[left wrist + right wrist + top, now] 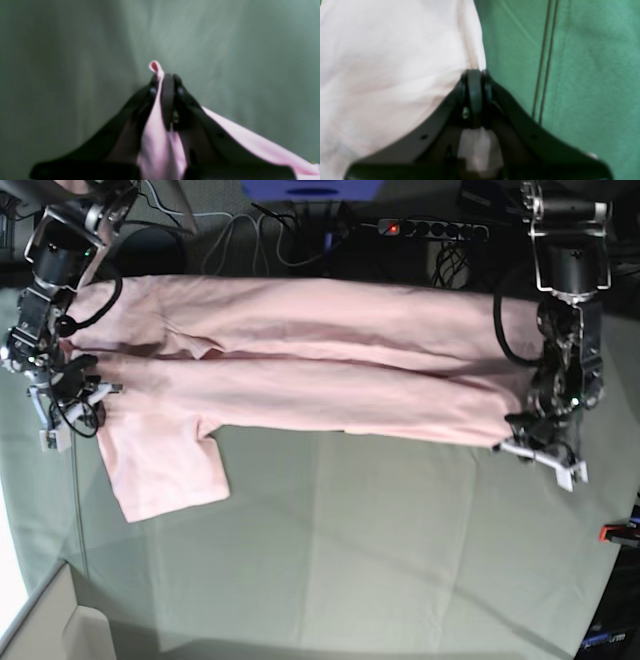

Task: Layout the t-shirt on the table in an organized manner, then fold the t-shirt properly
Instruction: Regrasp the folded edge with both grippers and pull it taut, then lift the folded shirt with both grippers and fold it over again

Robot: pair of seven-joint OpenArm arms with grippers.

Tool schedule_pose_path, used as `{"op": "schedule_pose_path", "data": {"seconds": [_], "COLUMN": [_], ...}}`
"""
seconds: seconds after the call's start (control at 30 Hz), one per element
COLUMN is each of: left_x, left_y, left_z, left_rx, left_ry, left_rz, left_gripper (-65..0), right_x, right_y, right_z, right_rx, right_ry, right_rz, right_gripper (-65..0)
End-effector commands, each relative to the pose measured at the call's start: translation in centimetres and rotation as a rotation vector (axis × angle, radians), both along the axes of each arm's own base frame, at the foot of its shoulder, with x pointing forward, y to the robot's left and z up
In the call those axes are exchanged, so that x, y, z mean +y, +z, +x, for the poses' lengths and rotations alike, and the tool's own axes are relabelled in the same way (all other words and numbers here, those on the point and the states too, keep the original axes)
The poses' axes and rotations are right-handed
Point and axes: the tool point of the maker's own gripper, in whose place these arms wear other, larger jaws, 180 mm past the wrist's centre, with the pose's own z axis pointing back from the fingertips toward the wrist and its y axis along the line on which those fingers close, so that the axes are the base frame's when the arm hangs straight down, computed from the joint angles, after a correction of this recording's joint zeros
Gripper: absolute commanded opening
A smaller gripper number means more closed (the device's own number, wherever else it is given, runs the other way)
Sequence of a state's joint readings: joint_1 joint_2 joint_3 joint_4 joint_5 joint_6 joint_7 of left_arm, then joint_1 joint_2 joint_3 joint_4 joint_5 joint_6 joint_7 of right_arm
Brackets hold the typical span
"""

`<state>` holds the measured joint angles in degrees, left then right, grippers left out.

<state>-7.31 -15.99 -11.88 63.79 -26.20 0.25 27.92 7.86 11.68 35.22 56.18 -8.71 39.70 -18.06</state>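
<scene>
Claws (left point(166, 80), right point(475, 75)) both pinching t-shirt point(320, 370).

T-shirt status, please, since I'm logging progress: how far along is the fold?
Done: the t-shirt lies stretched across the table, doubled lengthwise. In hand: the left end effector and right end effector are each shut on an end of it. Left: one sleeve sticks out, and the crosswise folds remain.

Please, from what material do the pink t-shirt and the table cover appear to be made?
The t-shirt: seemingly thin, soft knit cotton, matte pale pink; it sags in folds between the tools and bunches where the left tool pinches it. The table cover: apparently matte grey-green woven cloth, showing long creases.
</scene>
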Motion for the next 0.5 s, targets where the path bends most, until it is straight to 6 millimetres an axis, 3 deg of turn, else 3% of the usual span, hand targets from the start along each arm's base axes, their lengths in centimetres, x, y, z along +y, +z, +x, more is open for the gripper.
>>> {"op": "schedule_pose_path", "data": {"seconds": [0.0, 0.27, 0.47], "left_x": [0.8, -0.2, -0.1], "left_y": [2.6, 7.1, 9.4], "left_z": [1.7, 3.4, 4.1], "left_rx": [-0.078, -0.198, -0.263], "left_ry": [0.001, -0.03, -0.023], "left_rz": [0.028, 0.048, 0.054], "left_gripper": [-65.0, -65.0, -65.0], "right_x": [-1.1, -1.3, -1.8], "right_y": [2.5, 8.5, 11.7], "right_z": [1.7, 4.2, 5.7], "right_rx": [-0.082, -0.233, -0.323], "right_ry": [-0.002, 0.019, -0.016], "right_rz": [-0.03, -0.132, -0.149], "right_gripper": [-65.0, -65.0, -65.0]}}
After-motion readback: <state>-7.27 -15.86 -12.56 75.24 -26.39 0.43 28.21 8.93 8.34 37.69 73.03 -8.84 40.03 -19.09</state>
